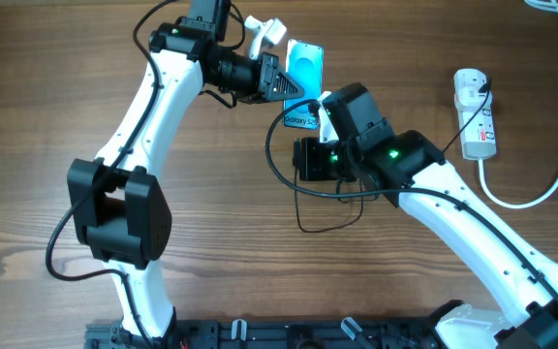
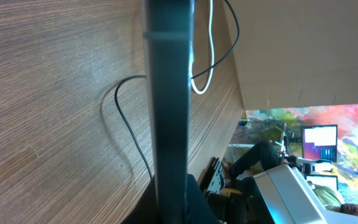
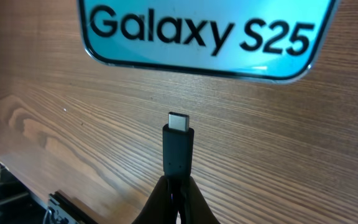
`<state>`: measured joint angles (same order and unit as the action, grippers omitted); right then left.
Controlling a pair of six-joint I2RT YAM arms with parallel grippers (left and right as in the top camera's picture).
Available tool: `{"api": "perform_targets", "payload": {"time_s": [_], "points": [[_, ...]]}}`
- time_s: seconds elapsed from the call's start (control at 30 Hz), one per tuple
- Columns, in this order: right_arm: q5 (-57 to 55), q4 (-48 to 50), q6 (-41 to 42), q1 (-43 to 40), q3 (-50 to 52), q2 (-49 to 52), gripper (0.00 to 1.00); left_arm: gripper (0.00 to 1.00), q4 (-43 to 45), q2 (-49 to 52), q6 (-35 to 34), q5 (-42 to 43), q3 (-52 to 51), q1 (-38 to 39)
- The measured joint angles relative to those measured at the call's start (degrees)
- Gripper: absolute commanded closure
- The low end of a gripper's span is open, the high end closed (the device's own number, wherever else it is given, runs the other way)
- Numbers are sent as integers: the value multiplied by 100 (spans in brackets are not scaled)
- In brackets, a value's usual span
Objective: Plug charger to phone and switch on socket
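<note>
Overhead, my left gripper is clamped on the side edge of the phone, whose cyan screen faces up. The right gripper sits at the phone's white-strip end.

The right wrist camera shows the gap. There the fingers are pinched on the charger by its black connector body. The metal tip points straight ahead of them at the phone's bottom edge, close but not touching.

The left wrist camera shows the phone only edge-on, as a dark band running straight out from the tool. I can barely make out that gripper's own fingers there. Past the band, the charger's slack loops on the table.

The socket shows only from overhead. It lies well apart from both grippers, out beyond the right arm, its white cord trailing away.
</note>
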<state>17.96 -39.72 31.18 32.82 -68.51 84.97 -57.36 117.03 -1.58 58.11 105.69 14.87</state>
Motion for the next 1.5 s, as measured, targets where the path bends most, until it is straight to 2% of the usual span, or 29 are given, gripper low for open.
{"api": "perform_targets", "payload": {"time_s": [0.6, 1.5], "points": [[-348, 125, 24, 0, -28, 0, 96, 96, -52, 0, 271, 155, 0, -4], [-208, 380, 24, 0, -31, 0, 95, 96, -136, 0, 433, 413, 0, -186]]}}
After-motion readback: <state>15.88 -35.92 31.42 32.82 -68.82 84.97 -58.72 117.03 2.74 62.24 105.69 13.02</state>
